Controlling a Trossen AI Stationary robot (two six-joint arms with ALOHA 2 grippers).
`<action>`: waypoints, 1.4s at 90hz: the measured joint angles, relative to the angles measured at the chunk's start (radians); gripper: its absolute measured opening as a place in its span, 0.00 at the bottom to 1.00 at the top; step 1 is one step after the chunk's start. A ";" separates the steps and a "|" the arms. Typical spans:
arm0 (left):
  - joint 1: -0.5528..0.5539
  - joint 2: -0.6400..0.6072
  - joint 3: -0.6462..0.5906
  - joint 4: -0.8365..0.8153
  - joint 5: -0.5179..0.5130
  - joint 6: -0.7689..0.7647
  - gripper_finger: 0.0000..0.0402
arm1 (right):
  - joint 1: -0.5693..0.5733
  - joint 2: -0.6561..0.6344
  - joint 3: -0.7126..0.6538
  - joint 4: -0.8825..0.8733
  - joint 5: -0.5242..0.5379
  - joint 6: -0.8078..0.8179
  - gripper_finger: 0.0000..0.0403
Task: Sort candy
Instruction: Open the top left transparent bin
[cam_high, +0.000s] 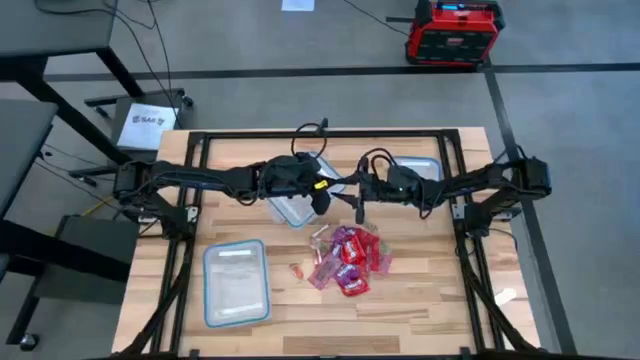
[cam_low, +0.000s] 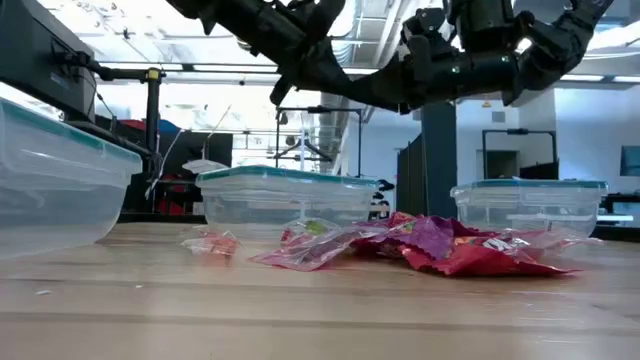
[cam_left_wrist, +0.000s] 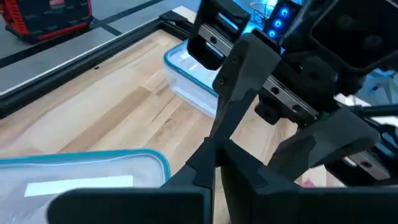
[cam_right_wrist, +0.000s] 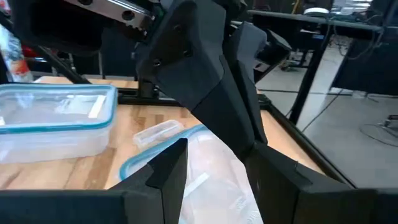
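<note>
Bare wood open toward the front edge of the table (cam_high: 420, 310). Left gripper (cam_high: 322, 200) raised beside a clear container (cam_high: 296, 207) — fingers closed, holding nothing. Right gripper (cam_high: 360, 210) just beyond, fingers parted, empty — candy (cam_high: 348, 260) heaped below both.

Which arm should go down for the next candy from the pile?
Probably the right. Its gripper hangs almost directly above the back edge of the candy pile, while the left gripper sits farther off, beside the middle container. Both are raised off the table.
</note>
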 joint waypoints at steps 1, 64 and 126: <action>0.000 0.000 0.000 0.002 -0.001 -0.005 0.00 | 0.000 0.000 0.000 0.000 0.008 0.000 0.36; 0.013 -0.008 0.002 -0.345 0.014 0.251 0.15 | 0.024 0.002 -0.004 -0.099 0.136 0.001 0.36; 0.128 -0.005 -0.255 -0.247 0.213 0.425 0.17 | -0.024 0.187 -0.101 -0.139 -0.122 0.407 0.36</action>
